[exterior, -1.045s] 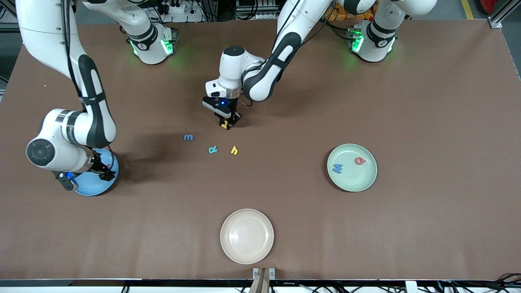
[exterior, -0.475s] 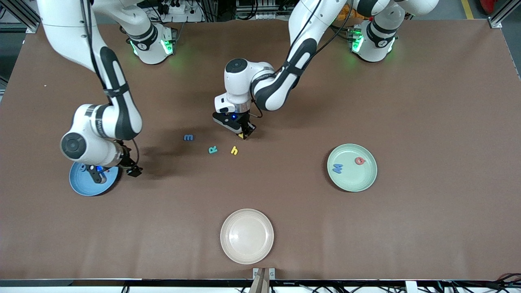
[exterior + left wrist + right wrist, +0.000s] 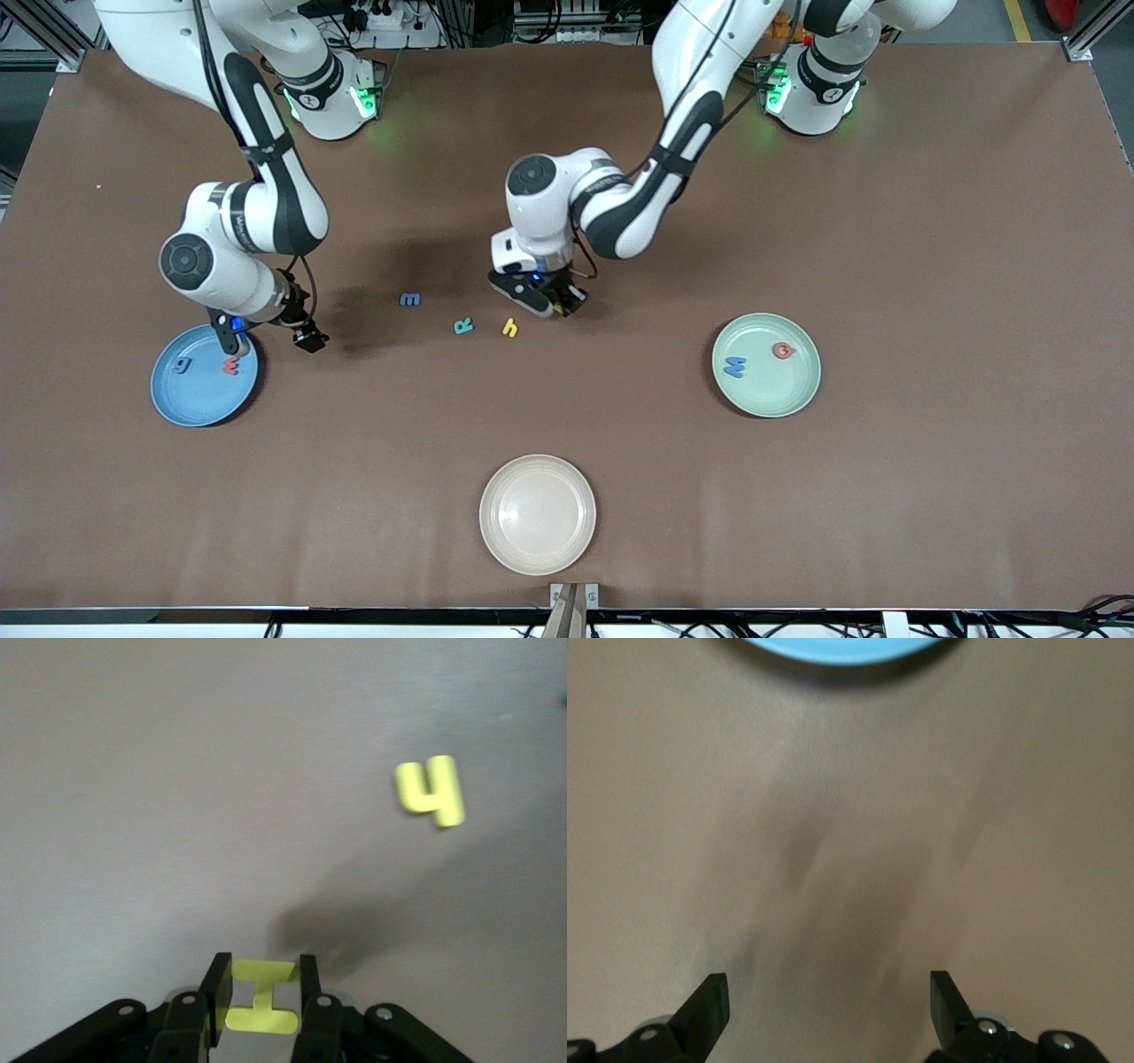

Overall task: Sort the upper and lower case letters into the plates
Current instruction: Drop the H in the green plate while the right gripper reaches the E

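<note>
My left gripper [image 3: 565,307] is shut on a yellow letter I [image 3: 259,999], held low over the table beside a yellow h [image 3: 509,328]; the h also shows in the left wrist view [image 3: 431,791]. A teal R [image 3: 463,326] and a blue m [image 3: 410,299] lie next to the h. The sky blue plate [image 3: 199,406] holds a blue g [image 3: 182,364] and a red w [image 3: 231,364]. The mint green plate [image 3: 772,392] holds a blue M [image 3: 734,366] and a red G [image 3: 783,350]. My right gripper [image 3: 307,338] is open and empty over the table beside the blue plate [image 3: 842,647].
A cream-white plate [image 3: 538,540] sits near the table's front edge, nearest to the camera. The brown table top stretches wide between the three plates.
My left gripper has carried the yellow I toward the left arm's end, past the h. My right gripper has moved off the blue plate, uncovering the g and w.
</note>
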